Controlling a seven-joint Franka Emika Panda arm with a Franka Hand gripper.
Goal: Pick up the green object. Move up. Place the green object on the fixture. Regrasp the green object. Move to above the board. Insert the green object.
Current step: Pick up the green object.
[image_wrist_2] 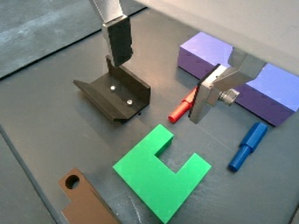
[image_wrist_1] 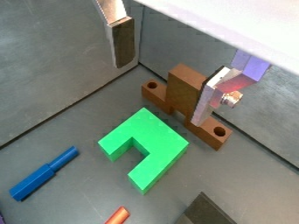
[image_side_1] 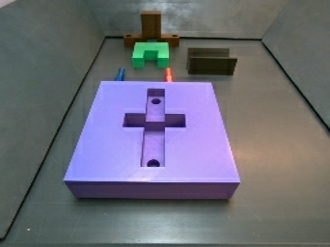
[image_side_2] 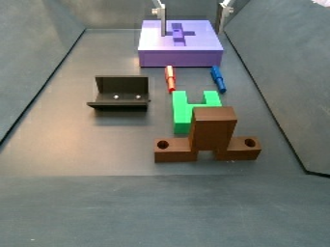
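The green object (image_wrist_1: 140,147) lies flat on the grey floor, a bright green U-shaped piece, also seen in a side view (image_side_2: 191,106). My gripper (image_wrist_1: 163,74) hangs open well above it, with nothing between the silver fingers (image_wrist_2: 119,39). The fixture (image_wrist_2: 114,94) stands beside the green object, a dark bracket with an open trough (image_side_2: 119,94). The board (image_side_1: 154,135) is a large purple block with a cross-shaped recess (image_side_2: 180,41) and two round holes. It lies beyond the green object.
A brown wooden stand (image_side_2: 209,135) sits close to the green object on the side away from the board. A blue pen (image_side_2: 218,79) and a red pen (image_side_2: 171,77) lie between the green object and the board. Grey walls enclose the floor.
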